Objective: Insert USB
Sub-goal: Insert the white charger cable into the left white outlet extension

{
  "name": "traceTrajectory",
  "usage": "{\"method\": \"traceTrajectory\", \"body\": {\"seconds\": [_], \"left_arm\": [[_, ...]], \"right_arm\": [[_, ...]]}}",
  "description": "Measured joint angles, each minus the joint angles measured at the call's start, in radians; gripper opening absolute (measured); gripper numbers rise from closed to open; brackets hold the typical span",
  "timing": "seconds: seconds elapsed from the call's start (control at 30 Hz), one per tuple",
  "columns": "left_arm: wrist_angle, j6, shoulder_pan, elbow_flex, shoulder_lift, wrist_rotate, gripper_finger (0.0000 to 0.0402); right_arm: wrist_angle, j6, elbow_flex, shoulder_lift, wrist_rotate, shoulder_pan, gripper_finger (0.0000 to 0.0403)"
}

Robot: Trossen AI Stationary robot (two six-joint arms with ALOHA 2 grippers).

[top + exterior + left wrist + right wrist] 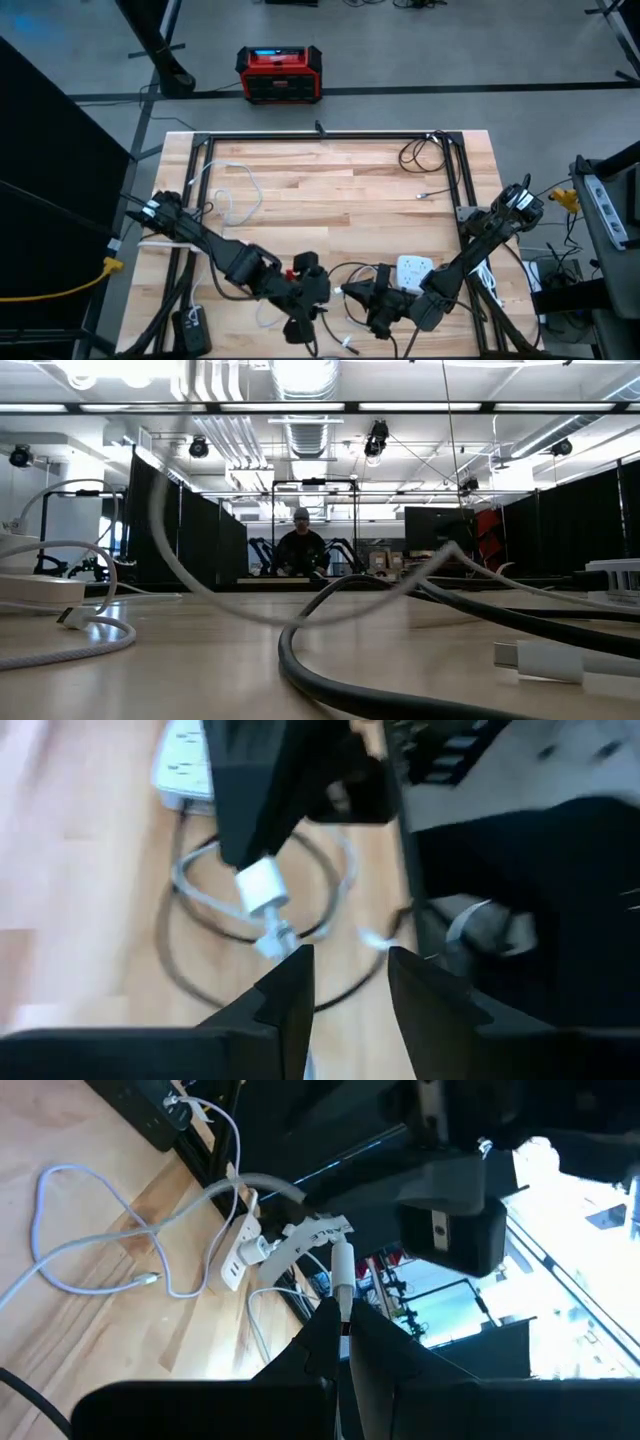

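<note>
A white USB plug (343, 1265) sticks out of my right gripper (343, 1318), which is shut on it well above the table's near middle (372, 296). In the left wrist view the same plug's cable end points toward my left gripper (345, 988). That gripper is open and empty and faces the right one from a short way off (308, 290). A white power strip (415, 270) lies flat on the table just beyond the right gripper. Black cable loops (345, 275) lie under both grippers. My right gripper pinches the white USB plug's front, metal end (342, 1302) between its two fingers. The plug lies along the fingers and its rear, cable end (274, 933) juts out past the fingertips toward the table's left. The plug is held clear of the table top.
A loose white cable (235, 195) lies on the table's left half and a black coil (425, 152) at the far right corner. Another white connector (545, 660) lies near the low camera. A black frame (330, 136) runs round the table. A person (302, 545) stands far behind.
</note>
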Motion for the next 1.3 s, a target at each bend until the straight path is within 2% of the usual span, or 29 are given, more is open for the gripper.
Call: {"method": "traceTrajectory", "body": {"seconds": [0.17,0.43,0.63,0.8,0.97,1.07,1.2,1.3], "left_arm": [[-0.008,0.093,-0.017,0.0,0.01,-0.076,0.0107],[-0.013,0.234,-0.056,0.0,0.01,-0.233,0.0125],[-0.008,0.255,-0.1,0.0,0.01,-0.331,0.0132],[-0.006,0.28,-0.143,0.032,0.014,-0.459,0.0127],[-0.008,0.31,-0.136,0.06,0.045,-0.484,0.0124],[-0.011,0.25,-0.114,0.061,0.055,-0.483,0.0124],[-0.009,0.052,-0.07,0.063,0.047,-0.477,0.0123],[-0.013,-0.076,-0.028,0.063,0.021,-0.389,0.0123]], "right_arm": [[0.001,0.023,0.0,0.0,0.001,0.0,0.0001],[0.001,0.04,0.0,0.0,0.014,-0.002,0.0001],[-0.013,0.039,0.0,0.0,0.014,-0.002,0.0001],[-0.021,0.063,0.0,0.0,0.013,-0.002,0.0001],[-0.021,0.063,0.0,0.0,0.012,-0.005,0.0001],[-0.02,0.063,0.0,0.0,0.012,-0.005,0.0001],[-0.02,0.055,0.0,0.0,0.012,-0.005,0.0001],[-0.02,0.044,0.0,0.0,0.012,-0.004,0.0001]]}}
